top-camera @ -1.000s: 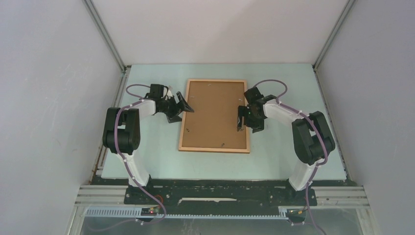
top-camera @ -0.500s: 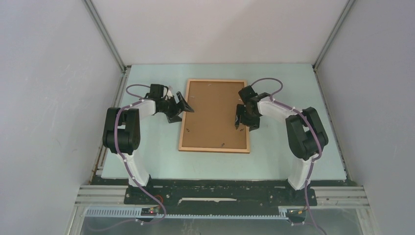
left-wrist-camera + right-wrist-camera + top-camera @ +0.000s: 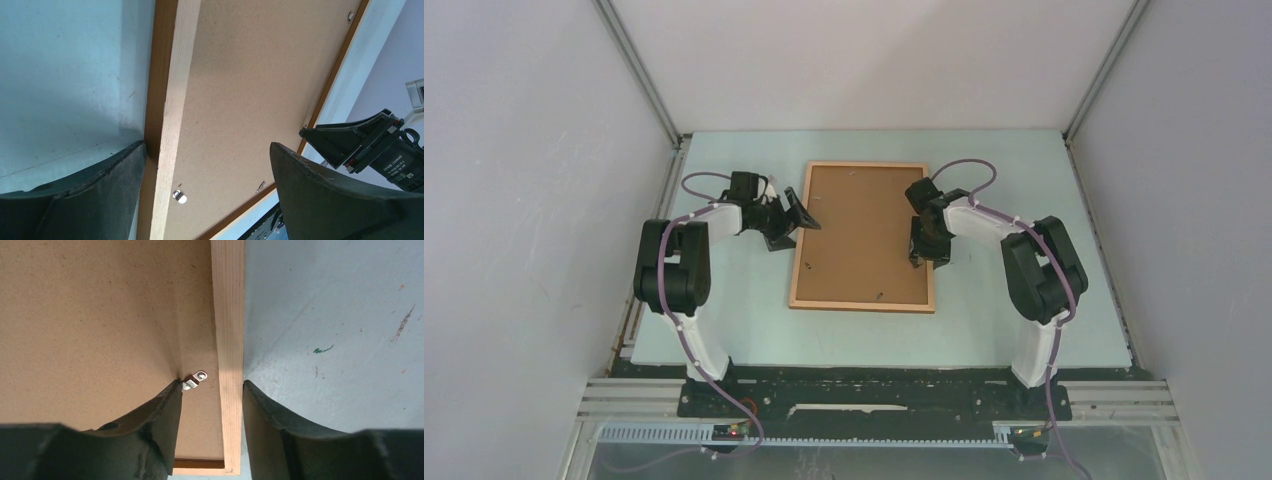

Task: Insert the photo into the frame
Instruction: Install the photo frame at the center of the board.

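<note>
On the pale green worktop (image 3: pixel 1024 180), in the middle, the frame (image 3: pixel 864 235) lies flat with its brown back board up. Thin light wood runs all round the board.

The left arm (image 3: pixel 674 265) reaches to the frame's left side, about halfway along. The right arm (image 3: pixel 1044 270) reaches to the frame's right side, about halfway along.

The left fingers (image 3: pixel 100 190) are spread wide. One sits over the worktop just outside the frame's left wood strip. The other hangs over the brown board, well inside the frame. They hold nothing.

The right fingers (image 3: pixel 155 425) are close together, with the frame's right wood strip between them. The outer one looks to be right up against the strip on the worktop side. The inner one is over the board, with a small gap to the strip.

A small shiny metal clip (image 3: pixel 195 379) sits on the board in that gap, at the tip of the inner finger. Another small clip (image 3: pixel 178 196) sits on the board just inside the left strip.
</note>
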### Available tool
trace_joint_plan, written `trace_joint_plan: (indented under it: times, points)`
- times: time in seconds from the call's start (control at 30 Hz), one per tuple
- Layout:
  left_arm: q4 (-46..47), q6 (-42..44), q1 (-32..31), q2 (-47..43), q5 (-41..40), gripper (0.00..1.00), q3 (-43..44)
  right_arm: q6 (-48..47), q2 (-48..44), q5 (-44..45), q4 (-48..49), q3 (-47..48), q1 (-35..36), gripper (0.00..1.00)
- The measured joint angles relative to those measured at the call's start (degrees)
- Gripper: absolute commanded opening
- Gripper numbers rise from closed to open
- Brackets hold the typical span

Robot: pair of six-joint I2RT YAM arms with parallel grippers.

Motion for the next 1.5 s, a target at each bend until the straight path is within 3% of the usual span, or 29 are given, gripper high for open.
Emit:
trace_joint_plan:
  times: [0.33,0.43,0.63,0.67,0.77,0.83,1.0,1.23,1.5]
  points:
    - [0.04,0.00,0.00,0.00,0.00,0.91,0.00,-0.39,-0.07,2.99,-1.70,0.15,0.11,0.17]
    - [0.02,0.00,0.00,0.00,0.00,0.91,0.00,-0.68,-0.09,3.10,-1.68,0.15,0.11,0.00]
    - [0.04,0.00,0.00,0.00,-0.02,0.91,0.00,-1.90,-0.20,3.10,-1.53,0.13,0.11,0.00]
    - [0.04,0.00,0.00,0.00,-0.02,0.91,0.00,-2.40,-0.26,2.99,-1.46,0.13,0.11,0.01]
    - [0.02,0.02,0.00,0.00,-0.07,0.92,0.00,-3.61,-0.44,2.54,-1.27,0.07,0.09,0.36]
    - [0.04,0.04,0.00,-0.02,-0.31,0.92,0.00,-4.63,-0.59,2.03,-1.20,0.07,-0.07,0.51]
    - [0.02,0.00,-0.02,-0.04,-0.26,0.92,0.00,-5.90,-2.12,-1.07,1.42,0.02,-0.39,0.72]
    - [0.02,0.02,-0.02,-0.07,-0.26,0.92,0.00,-7.34,-2.34,-3.06,3.91,1.60,-2.34,0.80]
    - [-0.02,0.04,-0.02,-0.11,-0.26,0.92,0.00,-9.51,7.13,-1.14,4.44,19.61,-5.49,0.75]
